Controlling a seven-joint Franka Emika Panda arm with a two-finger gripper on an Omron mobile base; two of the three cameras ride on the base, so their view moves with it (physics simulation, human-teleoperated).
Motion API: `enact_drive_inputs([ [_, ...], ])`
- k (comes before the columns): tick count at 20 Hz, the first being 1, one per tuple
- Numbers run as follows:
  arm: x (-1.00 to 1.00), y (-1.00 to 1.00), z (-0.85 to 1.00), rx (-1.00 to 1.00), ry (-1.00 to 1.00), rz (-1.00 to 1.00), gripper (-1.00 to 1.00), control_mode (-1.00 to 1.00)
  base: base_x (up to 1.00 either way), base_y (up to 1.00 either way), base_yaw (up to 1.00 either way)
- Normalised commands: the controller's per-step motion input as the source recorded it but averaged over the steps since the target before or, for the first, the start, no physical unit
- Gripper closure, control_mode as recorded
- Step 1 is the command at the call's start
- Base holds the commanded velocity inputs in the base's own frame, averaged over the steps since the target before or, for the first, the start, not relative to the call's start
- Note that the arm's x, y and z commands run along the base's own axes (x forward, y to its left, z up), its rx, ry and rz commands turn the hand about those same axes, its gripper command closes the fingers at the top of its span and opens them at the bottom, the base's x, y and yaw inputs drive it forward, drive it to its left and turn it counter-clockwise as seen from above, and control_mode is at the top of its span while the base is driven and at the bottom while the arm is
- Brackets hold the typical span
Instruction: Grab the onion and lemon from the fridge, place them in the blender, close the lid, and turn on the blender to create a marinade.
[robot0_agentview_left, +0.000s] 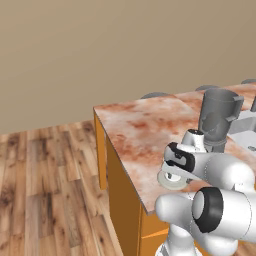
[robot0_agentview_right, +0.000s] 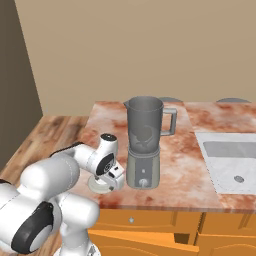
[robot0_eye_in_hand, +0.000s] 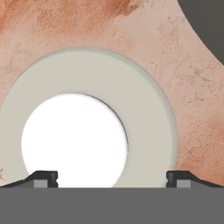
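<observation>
The lid (robot0_eye_in_hand: 144, 113), a flat grey disc with a white centre, lies on the marbled counter (robot0_agentview_right: 180, 170) just left of the blender (robot0_agentview_right: 144, 145). My gripper (robot0_eye_in_hand: 111, 179) hangs open close above it, pointing down, its fingertips (robot0_eye_in_hand: 43, 178) low over the disc with nothing between them. From the base views the hand (robot0_agentview_left: 176, 165) covers only part of the lid (robot0_agentview_left: 170, 183). The blender jar (robot0_agentview_left: 218, 117) stands uncovered on its grey base. A dim round shape shows through the jar wall; I cannot tell whether it is the onion or the lemon. The fridge is out of view.
A pale sink (robot0_agentview_right: 235, 165) is set into the counter right of the blender. The lid lies near the counter's front edge (robot0_agentview_right: 150, 207), with orange drawers below. Grey stool tops (robot0_agentview_left: 156, 94) peek over the far edge. Wooden floor (robot0_agentview_left: 45, 190) lies left of the counter.
</observation>
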Motion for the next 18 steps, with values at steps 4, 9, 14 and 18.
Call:
enact_drive_inputs([
  [4, 0.00, 0.04, -0.04, 0.00, -0.07, 0.00, -1.00, -1.00, 0.00, 0.00, 0.00],
  [9, 0.00, 0.31, -0.19, -0.01, -0.08, 0.00, -1.00, -1.00, 0.00, 0.00, 0.00],
  [14, 0.00, 0.37, -0.22, -0.02, -0.07, 0.00, -1.00, -1.00, 0.00, 0.00, 0.00],
  [18, -0.03, 0.11, -0.59, -0.02, -0.04, 0.00, -1.00, -1.00, 0.00, 0.00, 0.00],
])
